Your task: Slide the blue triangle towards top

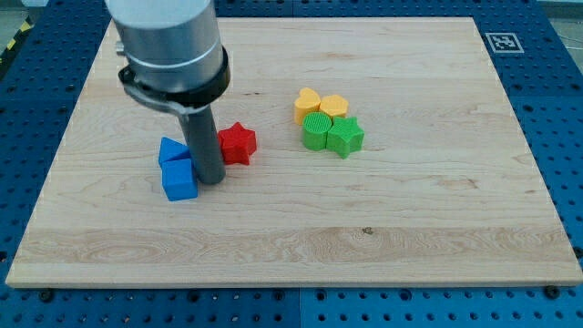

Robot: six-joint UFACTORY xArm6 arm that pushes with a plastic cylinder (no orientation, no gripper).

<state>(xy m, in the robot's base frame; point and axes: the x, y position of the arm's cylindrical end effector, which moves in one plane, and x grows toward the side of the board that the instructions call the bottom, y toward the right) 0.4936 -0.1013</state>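
Nearest the view's bottom, the pale wooden worktop (291, 246) lies bare, resting on a blue perforated base (556, 137). Further up, left of centre, a blue cube-like block (179, 179) sits with my tip (211, 179) just beside its right face, apparently touching. Directly behind that block, touching it, is the blue triangle block (171, 149), left of the dark rod. A red star-shaped block (238, 142) stands just right of the rod. There are no fingers on this arm, only the straight rod. Well apart, towards the view's right, a green round block (316, 133) and a green star block (345, 137) sit side by side, with a yellow heart block (308, 104) and a yellow hexagon block (334, 107) touching behind them
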